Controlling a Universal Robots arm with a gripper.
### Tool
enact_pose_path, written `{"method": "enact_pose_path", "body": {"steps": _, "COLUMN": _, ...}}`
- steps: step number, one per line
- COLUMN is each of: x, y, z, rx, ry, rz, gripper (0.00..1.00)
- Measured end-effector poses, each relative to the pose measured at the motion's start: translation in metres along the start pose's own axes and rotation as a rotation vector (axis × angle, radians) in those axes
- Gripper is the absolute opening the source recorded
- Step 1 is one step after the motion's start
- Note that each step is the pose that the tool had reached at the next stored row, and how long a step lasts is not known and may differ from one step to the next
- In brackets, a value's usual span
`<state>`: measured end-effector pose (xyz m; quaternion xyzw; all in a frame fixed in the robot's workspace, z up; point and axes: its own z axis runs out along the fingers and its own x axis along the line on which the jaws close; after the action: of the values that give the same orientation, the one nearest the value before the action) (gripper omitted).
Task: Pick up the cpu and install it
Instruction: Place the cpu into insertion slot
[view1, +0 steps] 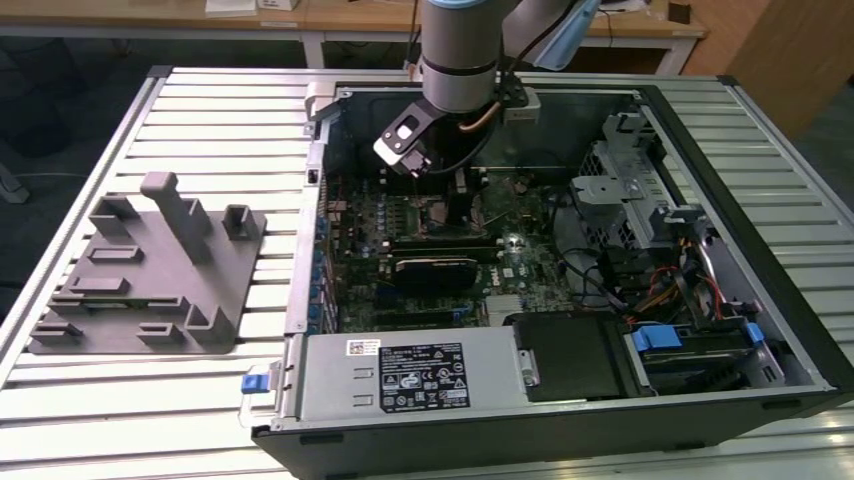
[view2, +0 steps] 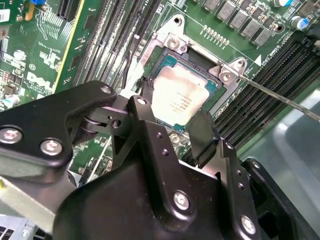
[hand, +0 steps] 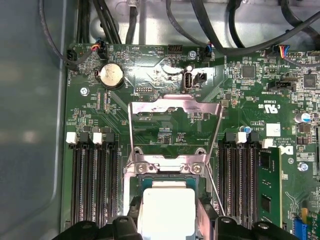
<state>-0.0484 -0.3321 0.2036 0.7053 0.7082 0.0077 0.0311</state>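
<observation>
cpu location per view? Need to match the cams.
Exterior view: cpu too small to make out; the arm hangs over the middle of the motherboard.
Second wrist view: cpu, silvery top up, at the socket.
First wrist view: cpu, at the socket between the memory slots.
Shared landmark: the silver two-screw bracket along one cpu edge in both wrist views.

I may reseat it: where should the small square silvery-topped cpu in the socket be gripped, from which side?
Pinch two opposite thin edges of the small square silvery-topped cpu, coming straight down. It lies flat in the grey metal socket frame, load plate swung open, so only top and rim are exposed.
</observation>
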Motion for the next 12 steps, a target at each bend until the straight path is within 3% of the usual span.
{"method": "enact_pose_path", "body": {"steps": 6, "x": 0.0000, "y": 0.0000, "z": -0.0001, "rx": 0.0001, "ry": -0.0001, "rz": 0.000, "gripper": 0.55}}
{"method": "enact_pose_path", "body": {"steps": 8, "x": 0.0000, "y": 0.0000, "z": -0.0002, "rx": 0.0001, "ry": -0.0001, "rz": 0.000, "gripper": 0.42}}
{"method": "enact_pose_path", "body": {"steps": 12, "x": 0.0000, "y": 0.0000, "z": -0.0003, "rx": 0.0001, "ry": -0.0001, "rz": 0.000, "gripper": 0.30}}
